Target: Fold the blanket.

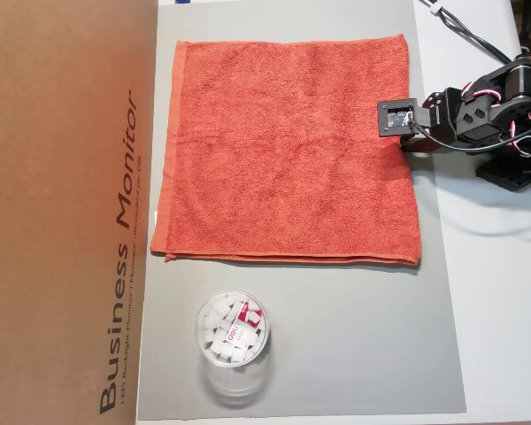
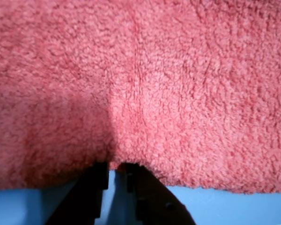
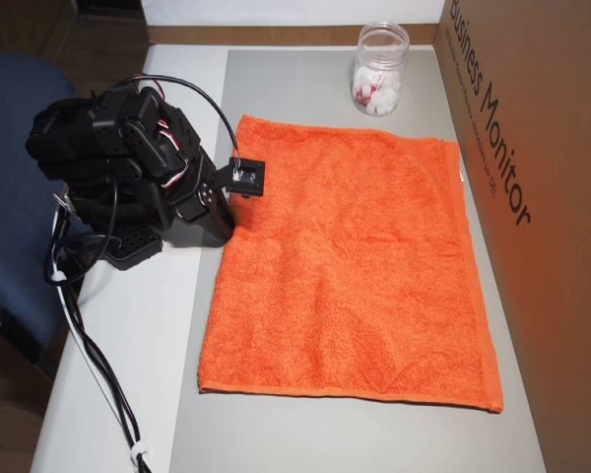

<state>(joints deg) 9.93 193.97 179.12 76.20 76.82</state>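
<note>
- The blanket lies flat and folded in half on the grey mat, just right of the cardboard box; one fold is already made, I judge.
- Its terry is fuzzy, looped, hemmed.
- At the blanket's right edge, the gripper pinches the hem between nearly closed fingers.

2 opposed overheads; wrist cam close-up

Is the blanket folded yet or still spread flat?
Folded in half: the blanket lies in two layers on the grey mat; the hand sits at one edge.
</note>
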